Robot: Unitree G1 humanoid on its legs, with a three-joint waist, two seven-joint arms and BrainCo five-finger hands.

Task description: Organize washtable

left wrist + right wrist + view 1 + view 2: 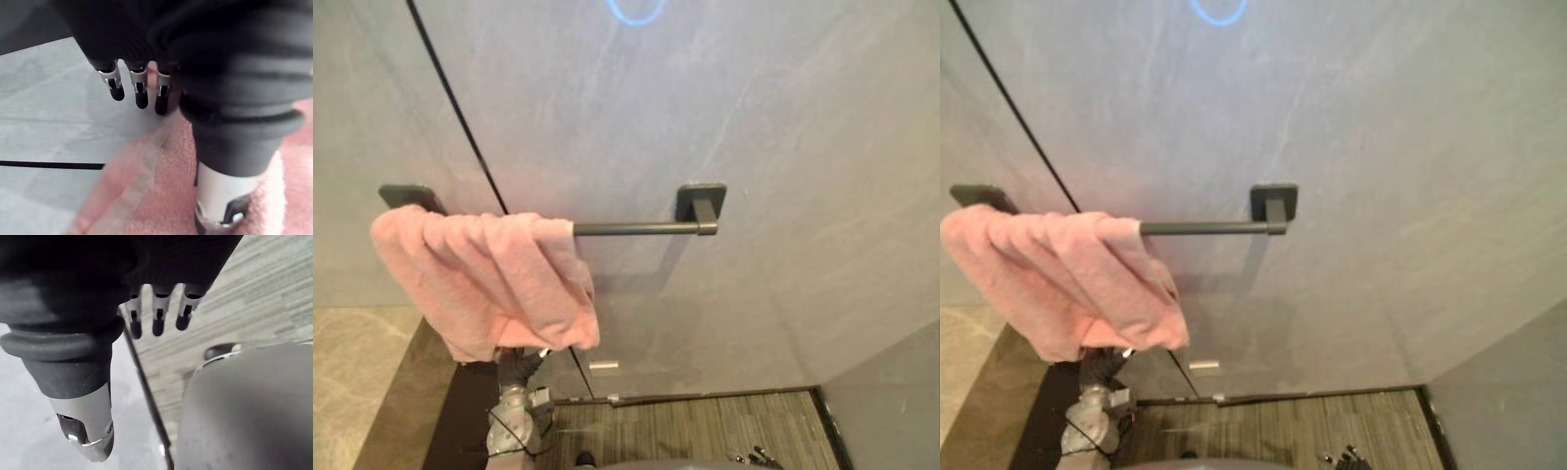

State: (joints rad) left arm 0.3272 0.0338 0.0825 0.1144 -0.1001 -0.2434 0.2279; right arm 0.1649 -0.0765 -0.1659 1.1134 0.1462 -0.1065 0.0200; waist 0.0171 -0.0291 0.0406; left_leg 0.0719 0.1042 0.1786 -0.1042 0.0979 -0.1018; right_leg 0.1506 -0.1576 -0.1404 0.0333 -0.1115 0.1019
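A pink towel (489, 279) hangs bunched over the left end of a dark towel bar (636, 228) on the grey wall. The bar's right half is bare up to its bracket (701, 204). My left hand (519, 364) reaches up just under the towel's lower edge. In the left wrist view its fingers (141, 90) are straight and open, and the pink towel (166, 196) lies against the thumb side. My right hand (157, 318) hangs low over the floor, fingers relaxed and holding nothing.
A black seam (460, 117) runs slantwise down the wall behind the towel. Grey striped flooring (705, 426) lies below, with a dark strip (450, 411) and beige tiles (352, 362) to the left. A small metal fitting (603, 365) sits low on the wall.
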